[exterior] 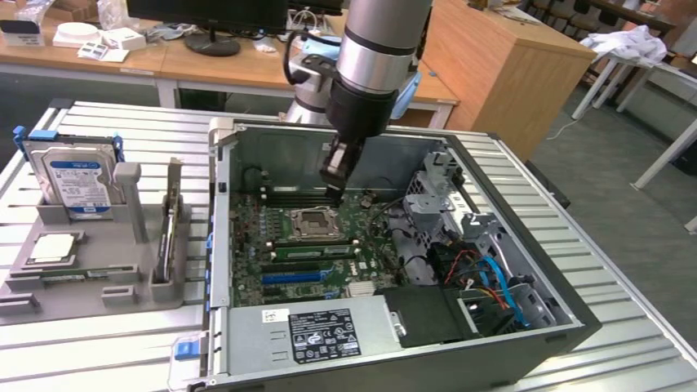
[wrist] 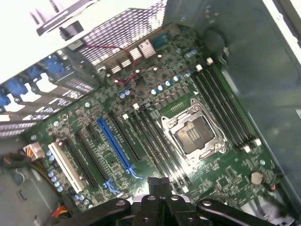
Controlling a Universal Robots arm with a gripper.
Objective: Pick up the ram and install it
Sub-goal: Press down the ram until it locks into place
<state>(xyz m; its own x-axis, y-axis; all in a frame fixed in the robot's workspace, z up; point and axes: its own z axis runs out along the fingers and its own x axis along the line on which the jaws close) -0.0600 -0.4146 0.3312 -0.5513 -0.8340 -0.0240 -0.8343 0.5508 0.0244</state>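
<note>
- Our fingers (wrist: 159,184) are clenched tight with nothing visibly between them. In the wrist view their tips hang over the near end of the memory slots on the motherboard (wrist: 117,117).
- In the exterior view the gripper (exterior: 333,184) reaches down inside the open computer case (exterior: 566,314), just above the processor socket (exterior: 313,220).
- The ram (exterior: 312,251) seems to us to lie in a slot just beside the socket, between it and the blue slot (exterior: 292,277). It shows as a long green strip. We cannot tell whether it is fully home.
- We judge the pick-up to be done and the installing to be the step in hand, with the stick out of our grasp.
- Seating a stick like this calls for pressure straight down onto its top edge, spread evenly so that neither end rides up, and kept clear of the socket.
- The case lies on its side on a ribbed metal worktop (exterior: 109,351), its power supply (exterior: 316,331) toward the camera.
- At the exterior view's left a grey tray (exterior: 22,304) holds a hard drive (exterior: 77,175) standing upright and a square processor chip (exterior: 52,249) lying flat.
- Beyond stand wooden desks (exterior: 218,69) with a monitor foot (exterior: 212,41), a wooden cabinet (exterior: 490,73) and a white cloth (exterior: 632,41).
</note>
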